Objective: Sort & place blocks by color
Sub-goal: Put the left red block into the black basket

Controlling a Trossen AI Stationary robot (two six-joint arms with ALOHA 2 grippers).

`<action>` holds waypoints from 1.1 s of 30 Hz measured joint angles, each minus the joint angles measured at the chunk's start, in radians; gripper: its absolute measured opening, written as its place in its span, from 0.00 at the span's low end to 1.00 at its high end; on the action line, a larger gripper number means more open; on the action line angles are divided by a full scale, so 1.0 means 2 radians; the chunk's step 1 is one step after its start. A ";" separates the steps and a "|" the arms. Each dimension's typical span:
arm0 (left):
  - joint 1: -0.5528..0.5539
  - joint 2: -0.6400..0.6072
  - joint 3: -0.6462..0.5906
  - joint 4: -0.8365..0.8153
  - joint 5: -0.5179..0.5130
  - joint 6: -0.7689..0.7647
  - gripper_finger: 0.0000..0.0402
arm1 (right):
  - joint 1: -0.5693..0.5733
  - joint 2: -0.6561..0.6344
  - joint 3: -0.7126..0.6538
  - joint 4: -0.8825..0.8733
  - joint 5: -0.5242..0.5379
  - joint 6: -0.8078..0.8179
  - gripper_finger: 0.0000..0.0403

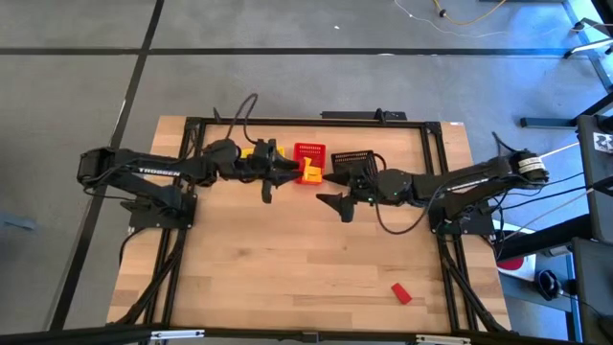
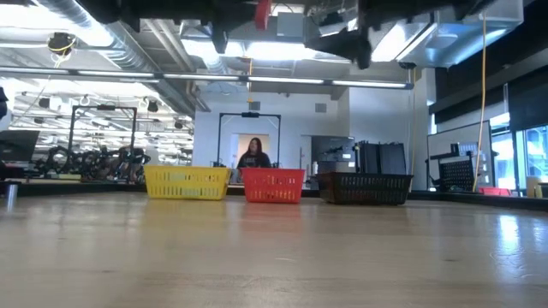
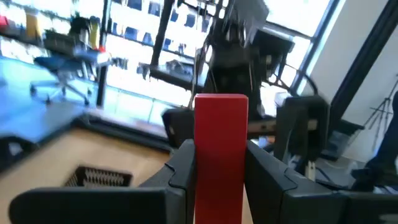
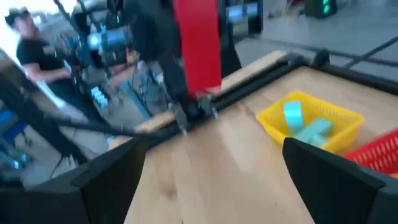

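Observation:
My left gripper (image 3: 221,155) is shut on a red block (image 3: 221,137), high over the table near the red basket (image 1: 308,153). The held block also shows in the right wrist view (image 4: 198,43) and at the top of the low view (image 2: 264,13). My right gripper (image 4: 211,162) is open and holds nothing. It hovers in front of the black basket (image 1: 352,161). The yellow basket (image 4: 273,121) holds pale teal blocks (image 4: 308,127). Another red block (image 1: 400,293) lies flat on the table near its right near corner. My left gripper pinches the red block between its two fingers (image 3: 180,165), which sit on its two long side faces at one end (image 3: 221,171). The rest of the block sticks out past the fingertips. It is lifted clear, high above the table.
Yellow (image 2: 187,181), red (image 2: 274,185) and black (image 2: 366,187) baskets stand in a row at the table's far edge. Something yellow (image 1: 312,175) shows at the red basket's near side. A person stands in the room beyond. Bare wood spreads across the table's near half.

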 joint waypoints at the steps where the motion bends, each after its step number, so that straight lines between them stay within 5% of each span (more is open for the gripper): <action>1: -0.003 0.004 0.000 -0.002 0.000 -0.008 0.21 | -0.003 0.010 0.000 0.020 0.000 -0.001 0.95; 9: -0.039 0.072 0.000 0.086 -0.030 -0.024 0.21 | -0.030 0.077 0.000 0.080 -0.069 -0.008 0.94; 19: -0.039 0.100 0.000 0.111 -0.049 -0.060 0.21 | -0.046 0.076 0.000 0.128 -0.115 -0.009 0.88; 25: -0.039 0.100 0.000 0.110 -0.049 -0.060 0.21 | -0.049 0.078 0.000 0.121 -0.114 -0.009 0.67; 31: -0.039 0.100 0.000 0.111 -0.055 -0.060 0.21 | -0.049 0.078 0.000 0.121 -0.116 -0.008 0.29; 33: -0.039 0.100 -0.001 0.111 -0.052 -0.061 0.21 | -0.049 0.078 0.000 0.121 -0.115 -0.010 0.27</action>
